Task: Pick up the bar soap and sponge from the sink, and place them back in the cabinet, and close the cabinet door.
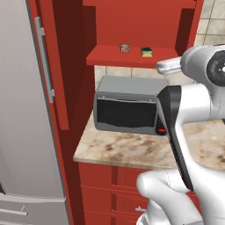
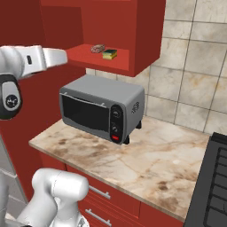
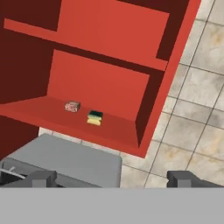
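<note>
I see the red wall-hung cabinet standing open, with its red panelled cabinet door, which has a slim grey bar handle, swung out to the cabinet's left, edge-on to me. The small pinkish-brown bar soap and the green-over-yellow square sponge both sit on the cabinet's lower red shelf, around the middle of its depth, just beside each other but apart, soap left of sponge. Shelf room is free on both sides of them and behind.

My two-finger gripper hangs in front of and below the cabinet, jaws spread wide, nothing between them, dark fingertips well apart.

Directly under the cabinet stands the grey boxy toaster oven on the beige marbled stone counter; its top leaves a narrow gap below the shelf edge. A tall grey fridge stands left of the door. Beige tiled wall runs right of the cabinet, and a black stovetop sits at the counter's far right end.
</note>
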Controlling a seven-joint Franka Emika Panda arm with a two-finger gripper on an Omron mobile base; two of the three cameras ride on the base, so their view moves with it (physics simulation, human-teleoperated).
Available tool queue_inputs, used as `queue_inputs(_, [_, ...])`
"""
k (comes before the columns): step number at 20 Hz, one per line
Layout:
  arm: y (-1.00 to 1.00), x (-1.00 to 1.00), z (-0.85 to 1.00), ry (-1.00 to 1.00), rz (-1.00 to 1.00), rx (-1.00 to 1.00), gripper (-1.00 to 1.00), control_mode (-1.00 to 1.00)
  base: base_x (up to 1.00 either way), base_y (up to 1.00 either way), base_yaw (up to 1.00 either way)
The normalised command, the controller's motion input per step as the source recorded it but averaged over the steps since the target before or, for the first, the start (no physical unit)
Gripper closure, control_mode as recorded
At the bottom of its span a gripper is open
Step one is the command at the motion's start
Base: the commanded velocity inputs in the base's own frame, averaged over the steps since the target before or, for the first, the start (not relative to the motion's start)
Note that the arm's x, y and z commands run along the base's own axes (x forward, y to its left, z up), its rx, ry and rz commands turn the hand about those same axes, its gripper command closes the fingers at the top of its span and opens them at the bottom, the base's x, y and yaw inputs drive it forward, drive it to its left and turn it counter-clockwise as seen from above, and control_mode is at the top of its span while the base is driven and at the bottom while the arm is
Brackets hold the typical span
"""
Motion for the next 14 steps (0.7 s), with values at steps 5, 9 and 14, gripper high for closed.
queue_inputs(5, [0.36, -0.49, 0.2, 0.02, 0.06, -0.09, -1.0, -1.0, 0.0, 0.0, 0.0])
queue_inputs(9, [0.26, -0.38, 0.15, 0.06, 0.1, -0.06, -1.0, -1.0, 0.0, 0.0, 0.0])
queue_inputs(14, [0.19, -0.48, 0.1, 0.07, 0.12, -0.05, -1.0, -1.0, 0.0, 0.0, 0.0])
